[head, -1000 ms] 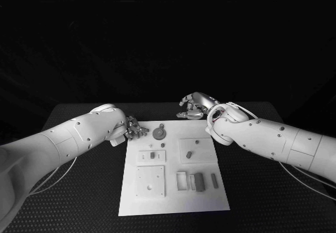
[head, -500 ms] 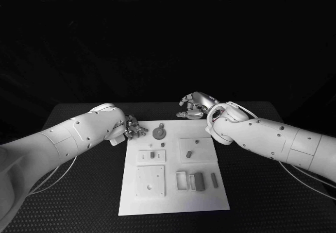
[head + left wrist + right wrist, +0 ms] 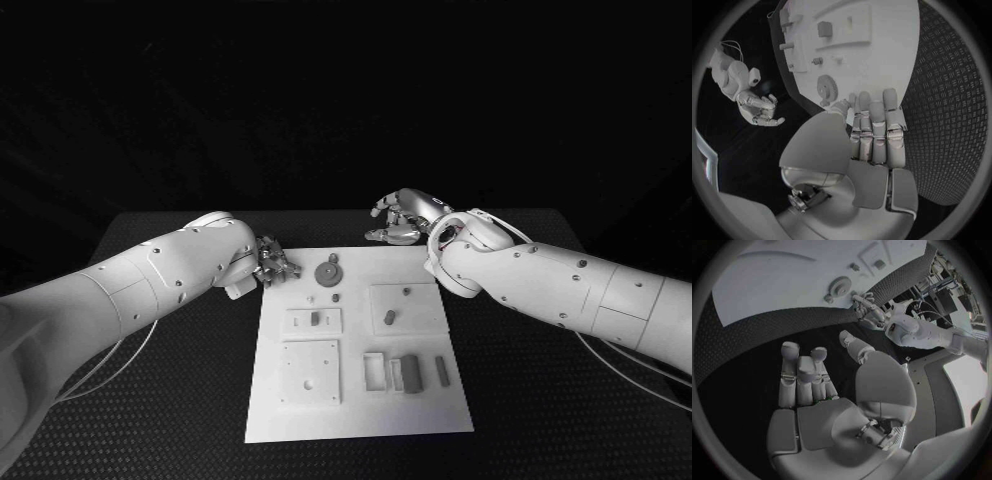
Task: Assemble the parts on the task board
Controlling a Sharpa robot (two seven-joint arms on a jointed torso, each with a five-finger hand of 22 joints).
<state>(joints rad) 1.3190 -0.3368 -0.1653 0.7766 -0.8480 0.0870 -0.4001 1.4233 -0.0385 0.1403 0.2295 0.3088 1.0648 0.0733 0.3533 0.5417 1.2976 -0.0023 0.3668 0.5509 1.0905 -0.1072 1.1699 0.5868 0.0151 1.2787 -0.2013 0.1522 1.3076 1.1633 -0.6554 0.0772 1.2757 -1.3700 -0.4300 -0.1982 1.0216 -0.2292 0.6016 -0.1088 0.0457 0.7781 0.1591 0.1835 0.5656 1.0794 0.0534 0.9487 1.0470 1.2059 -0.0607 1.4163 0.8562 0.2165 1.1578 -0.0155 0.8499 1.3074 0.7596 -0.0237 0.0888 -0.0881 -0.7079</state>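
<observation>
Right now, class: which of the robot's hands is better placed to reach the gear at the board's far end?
Probably the left hand: it is nearly closed at the task board's far left corner, beside the gear. The right hand, partly open, hovers beyond the far edge.

Black textured table (image 3: 548,400) against a dark, unlit backdrop.

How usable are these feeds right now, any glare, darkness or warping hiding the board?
Head view: the white rectangular task board is evenly lit, the background black, small parts hard to resolve. Left wrist view: fisheye bends the board's edges, and the silver left hand covers its near end. Right wrist view: bright room glare at the rim behind the silver right hand.
</observation>
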